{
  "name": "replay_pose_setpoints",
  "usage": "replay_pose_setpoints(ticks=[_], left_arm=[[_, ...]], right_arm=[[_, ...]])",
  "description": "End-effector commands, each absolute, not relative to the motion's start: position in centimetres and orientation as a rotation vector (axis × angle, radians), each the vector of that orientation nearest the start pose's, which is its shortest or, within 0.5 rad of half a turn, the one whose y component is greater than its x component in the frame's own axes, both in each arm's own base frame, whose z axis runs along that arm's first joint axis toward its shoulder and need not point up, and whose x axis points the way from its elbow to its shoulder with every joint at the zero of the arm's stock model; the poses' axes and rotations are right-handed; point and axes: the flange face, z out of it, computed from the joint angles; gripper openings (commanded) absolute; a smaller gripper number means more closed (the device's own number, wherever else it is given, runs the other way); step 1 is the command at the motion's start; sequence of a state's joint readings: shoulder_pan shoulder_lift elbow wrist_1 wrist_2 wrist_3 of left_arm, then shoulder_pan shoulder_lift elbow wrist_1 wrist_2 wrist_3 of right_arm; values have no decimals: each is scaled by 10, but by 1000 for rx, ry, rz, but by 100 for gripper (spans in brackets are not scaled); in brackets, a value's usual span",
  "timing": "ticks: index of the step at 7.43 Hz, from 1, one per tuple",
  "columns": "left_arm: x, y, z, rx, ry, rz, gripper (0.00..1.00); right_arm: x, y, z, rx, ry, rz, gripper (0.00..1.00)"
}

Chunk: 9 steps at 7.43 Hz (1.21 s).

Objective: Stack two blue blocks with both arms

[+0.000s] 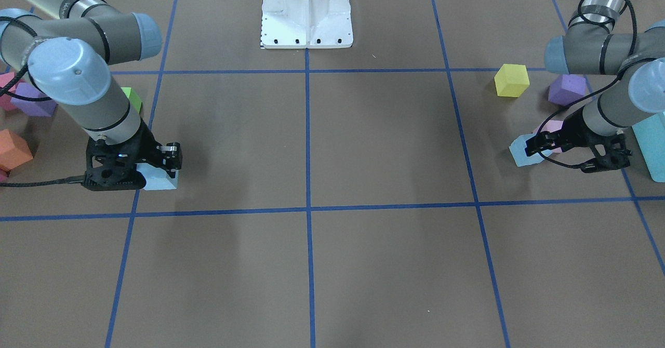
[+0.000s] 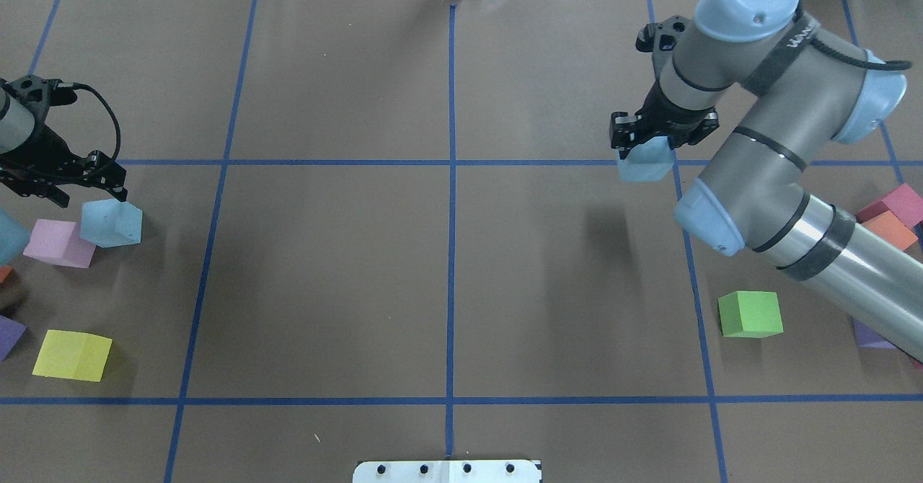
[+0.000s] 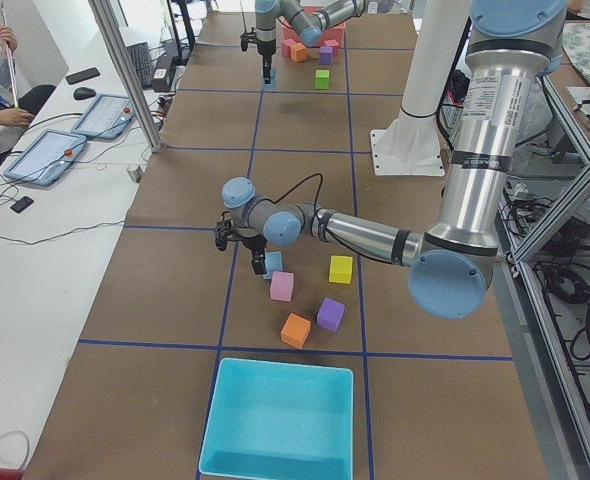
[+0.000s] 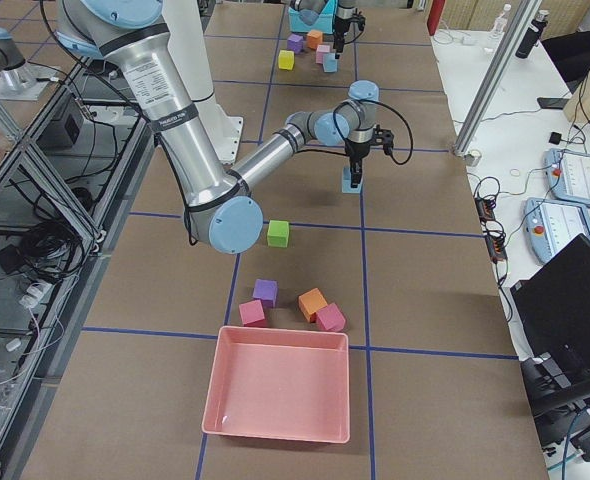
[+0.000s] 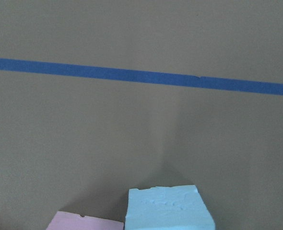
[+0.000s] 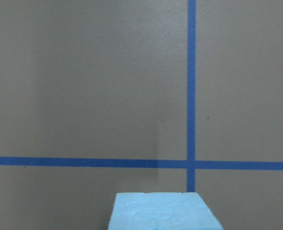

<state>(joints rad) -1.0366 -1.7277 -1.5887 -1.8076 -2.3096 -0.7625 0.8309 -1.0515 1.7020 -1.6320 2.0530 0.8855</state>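
One blue block sits tilted at the table's left, touching a pink cube. My left gripper leans over it with its fingers open; it is on the right of the front view. The block shows at the bottom of the left wrist view. The second blue block is well above the table by a blue tape crossing. My right gripper stands upright over it, shut on it, on the left of the front view. That block shows in the right wrist view.
By the left arm are a yellow cube, a purple cube, an orange cube and the turquoise box. By the right arm are a green cube, several more cubes and a pink tray. The white base stands mid-table.
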Motion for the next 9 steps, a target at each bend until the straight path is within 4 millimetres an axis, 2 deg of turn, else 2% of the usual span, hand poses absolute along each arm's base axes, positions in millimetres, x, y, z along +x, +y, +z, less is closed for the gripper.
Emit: replay_pose_setpoints(ticks=[1,2,4,5,7,9], left_arm=[[239,-529,540,-130,817,-68,97],[243,-529,543,-138,815,-67,97],[253,-525,547,-152,812,-63,96],[256,-523,548,-156,811,-60,93],[267,-518,548,-179,806,-73,80],[267,-518,548,-181,806,-76,68]], right_arm=[[-432,-516,272,73,-749,-4,60],[-444,-510,260,69,-763,3,60],[-480,-503,225,63,-780,35,60],[-496,-497,218,63,-779,43,61],[-517,-494,204,59,-782,39,61],[-540,-491,195,53,-774,50,61]])
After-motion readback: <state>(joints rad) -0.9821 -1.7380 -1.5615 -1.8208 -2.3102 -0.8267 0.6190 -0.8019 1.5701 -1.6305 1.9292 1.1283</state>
